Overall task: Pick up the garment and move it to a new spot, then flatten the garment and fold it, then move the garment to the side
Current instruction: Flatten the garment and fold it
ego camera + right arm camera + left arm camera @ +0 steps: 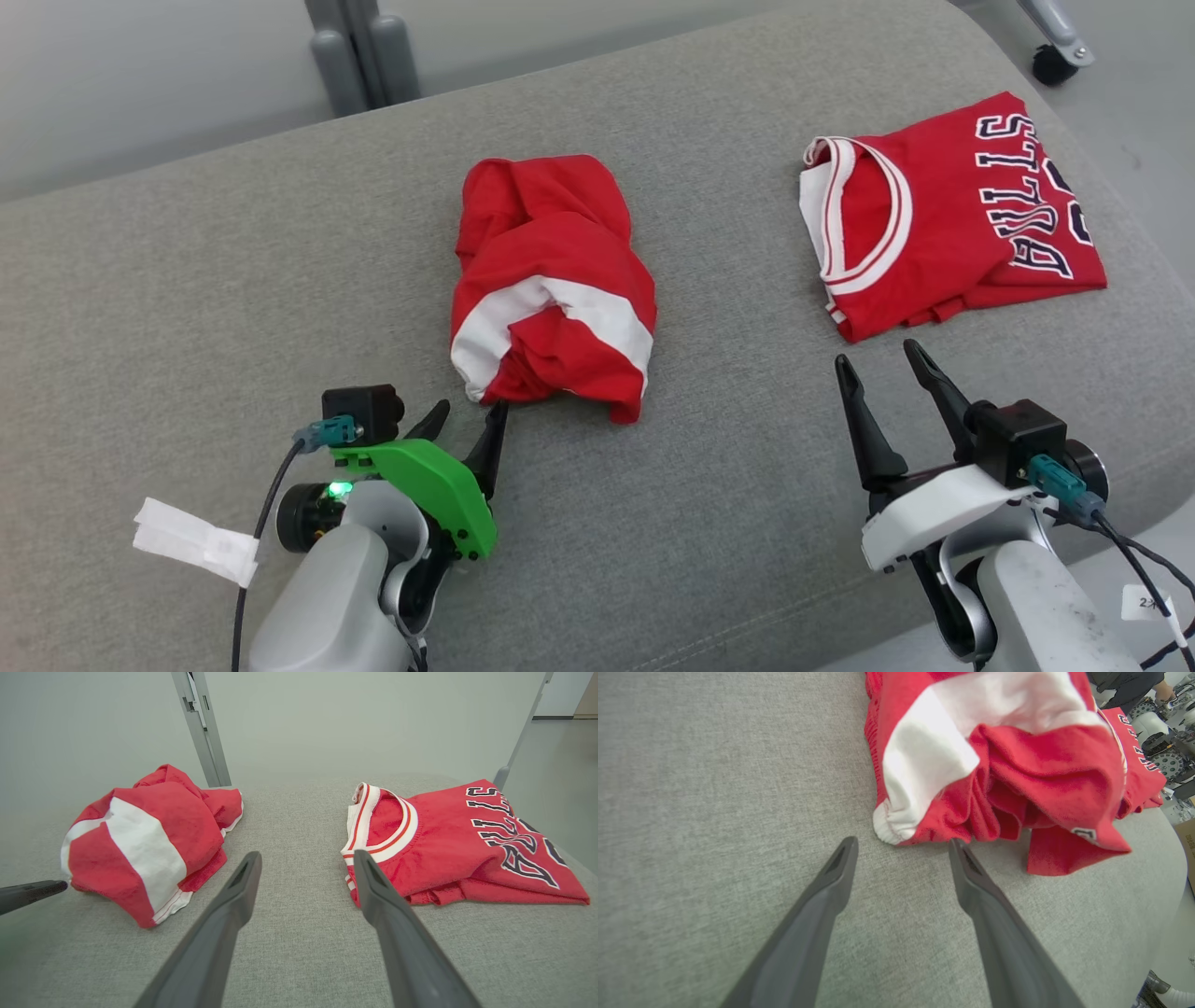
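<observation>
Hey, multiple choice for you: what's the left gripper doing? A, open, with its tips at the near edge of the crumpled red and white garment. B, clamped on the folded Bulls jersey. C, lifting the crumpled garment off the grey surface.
A: the left gripper is open with its tips at the edge of the crumpled garment, which lies on the grey surface; the folded jersey sits by the right gripper.

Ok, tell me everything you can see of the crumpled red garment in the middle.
The crumpled garment is soft red cloth with a white band, bunched into a twisted heap on the grey cushion, apart from the folded Bulls jersey. The open left pincer sits at its near hem, one fingertip at the edge; contact is unclear.
</observation>
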Tool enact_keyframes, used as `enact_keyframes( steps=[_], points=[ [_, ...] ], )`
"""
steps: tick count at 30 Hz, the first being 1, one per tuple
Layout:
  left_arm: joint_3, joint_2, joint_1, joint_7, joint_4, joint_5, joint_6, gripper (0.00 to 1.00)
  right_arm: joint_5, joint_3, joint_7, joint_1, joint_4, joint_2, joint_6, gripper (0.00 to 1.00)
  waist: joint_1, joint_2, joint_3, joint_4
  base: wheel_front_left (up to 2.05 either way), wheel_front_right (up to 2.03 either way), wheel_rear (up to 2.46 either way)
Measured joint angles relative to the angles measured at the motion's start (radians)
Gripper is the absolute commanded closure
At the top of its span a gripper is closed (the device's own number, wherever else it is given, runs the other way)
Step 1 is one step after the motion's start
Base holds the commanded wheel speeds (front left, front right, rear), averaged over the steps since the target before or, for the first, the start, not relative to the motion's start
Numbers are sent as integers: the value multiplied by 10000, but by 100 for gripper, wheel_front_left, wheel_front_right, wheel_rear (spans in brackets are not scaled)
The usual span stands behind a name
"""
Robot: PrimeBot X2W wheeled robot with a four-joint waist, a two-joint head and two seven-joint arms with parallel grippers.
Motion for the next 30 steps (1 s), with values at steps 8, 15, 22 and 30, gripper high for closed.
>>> enact_keyframes(
  steps=[8,15,22,30],
  points=[
    [-46,0,-596,-570,930,-403,500,0,52,46,-161,-94,197,-2,0,0,0,0,265,-690,0,0,0],
    [-339,0,-1177,-1028,1394,-746,596,100,61,121,-174,-190,268,-21,0,0,0,0,304,-757,0,0,0],
    [-1108,21,-1966,-1829,1312,-458,1254,100,61,48,-171,-186,297,-82,0,0,0,0,154,-556,0,0,0],
    [-2947,4,-3772,-1965,-828,-1076,1476,100,63,123,-132,-178,303,-75,0,0,0,0,-168,-268,0,0,0]
  ],
)
